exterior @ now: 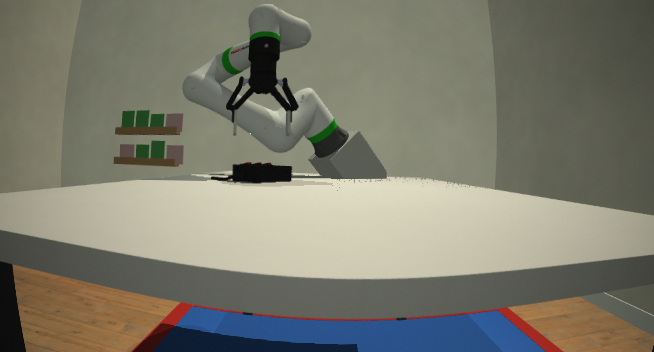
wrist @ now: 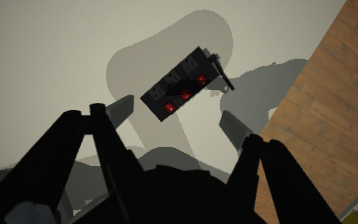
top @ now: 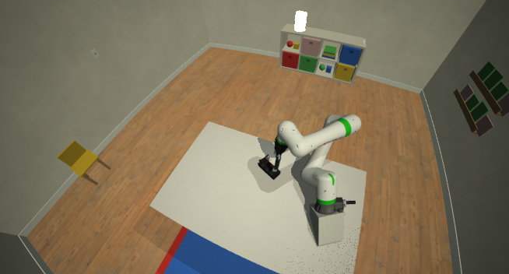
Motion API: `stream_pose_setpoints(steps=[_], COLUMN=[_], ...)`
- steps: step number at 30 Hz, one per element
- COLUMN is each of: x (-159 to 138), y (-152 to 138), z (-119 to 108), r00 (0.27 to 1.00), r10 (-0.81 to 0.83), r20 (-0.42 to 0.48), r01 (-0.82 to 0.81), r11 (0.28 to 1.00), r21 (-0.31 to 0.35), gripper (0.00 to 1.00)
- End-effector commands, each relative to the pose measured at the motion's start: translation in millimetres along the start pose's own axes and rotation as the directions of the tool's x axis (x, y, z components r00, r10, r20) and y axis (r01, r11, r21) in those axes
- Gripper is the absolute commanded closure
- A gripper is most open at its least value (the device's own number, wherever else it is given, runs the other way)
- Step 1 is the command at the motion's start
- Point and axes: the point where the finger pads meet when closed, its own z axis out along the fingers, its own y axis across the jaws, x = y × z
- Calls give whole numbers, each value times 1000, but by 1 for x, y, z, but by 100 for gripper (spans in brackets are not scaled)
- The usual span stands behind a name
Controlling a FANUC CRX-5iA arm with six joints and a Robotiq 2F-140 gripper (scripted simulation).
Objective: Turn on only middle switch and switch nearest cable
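Observation:
A black power strip (wrist: 180, 90) lies flat on the white table with its face up, showing three red switches and a row of sockets. Its short black cable (wrist: 221, 74) leaves the end at the upper right of the wrist view. The strip also shows in the top view (top: 269, 169) and in the exterior view (exterior: 261, 172). My gripper (exterior: 260, 125) hangs above the strip with its fingers pointing down, wide open and empty. In the wrist view the fingertips stand either side of the strip. I cannot tell which switches are on.
The arm's grey pedestal (top: 327, 225) stands partway along the table's right edge. The table edge and wooden floor (wrist: 320, 130) lie to the right in the wrist view. A blue mat with a red border (top: 202, 256) lies on the floor by the table's front edge.

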Motion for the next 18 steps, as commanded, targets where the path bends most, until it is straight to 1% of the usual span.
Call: stream_pose_setpoints(steps=[1,6,8,10,12,18], x=[0,3,13,26,33,34], y=[0,2,10,18,21,21], z=[0,-4,-19,-36,-44,-45], r00=[1000,1000,992,969,952,951], r10=[0,22,115,226,281,285], r20=[0,10,53,101,122,124], r01=[0,-22,-114,-222,-274,-277], r11=[1000,1000,993,974,959,958], r21=[0,-3,-22,-53,-73,-74], gripper=[0,0,0,0,0,0])
